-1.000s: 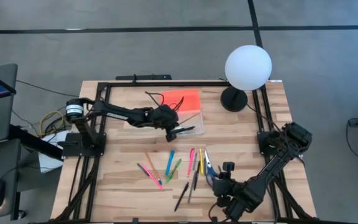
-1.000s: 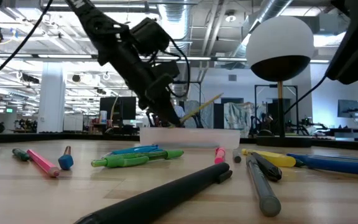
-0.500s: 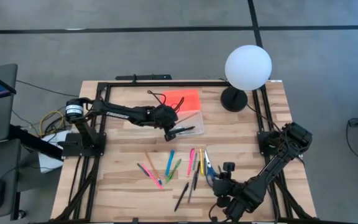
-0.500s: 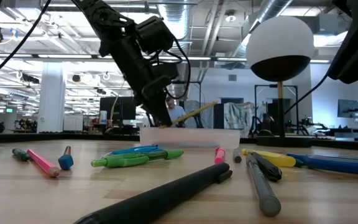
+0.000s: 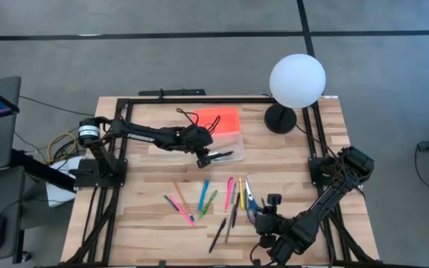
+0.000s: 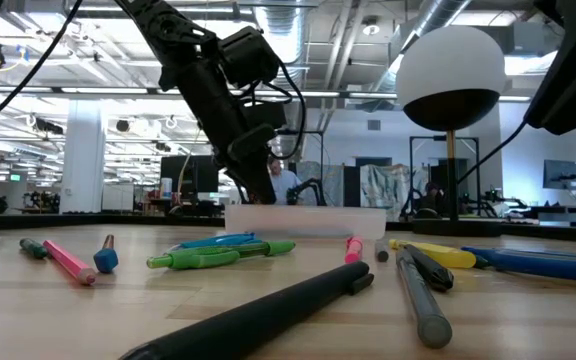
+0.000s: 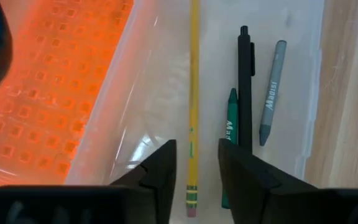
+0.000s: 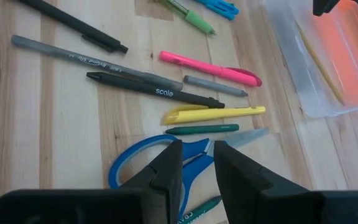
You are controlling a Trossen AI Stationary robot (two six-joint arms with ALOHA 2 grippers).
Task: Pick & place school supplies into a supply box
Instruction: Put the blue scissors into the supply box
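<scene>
While the left pincer (image 7: 194,163) hangs over the supply box (image 5: 226,147) at twelve o'clock on the surface (image 5: 155,186), its fingers stand apart around nothing, the yellow pencil (image 7: 194,93) lying loose inside between them. Lifting off crookedly could clip the box wall and shift it. The right pincer (image 8: 197,163) waits at five o'clock, part open and empty, above the scissors (image 8: 157,168), with pens (image 5: 204,197) still scattered at six o'clock.

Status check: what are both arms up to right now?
Left end effector open over supply box, yellow pencil lying inside. Right end effector above blue scissors, empty. Pens on table, nothing blocking.
</scene>
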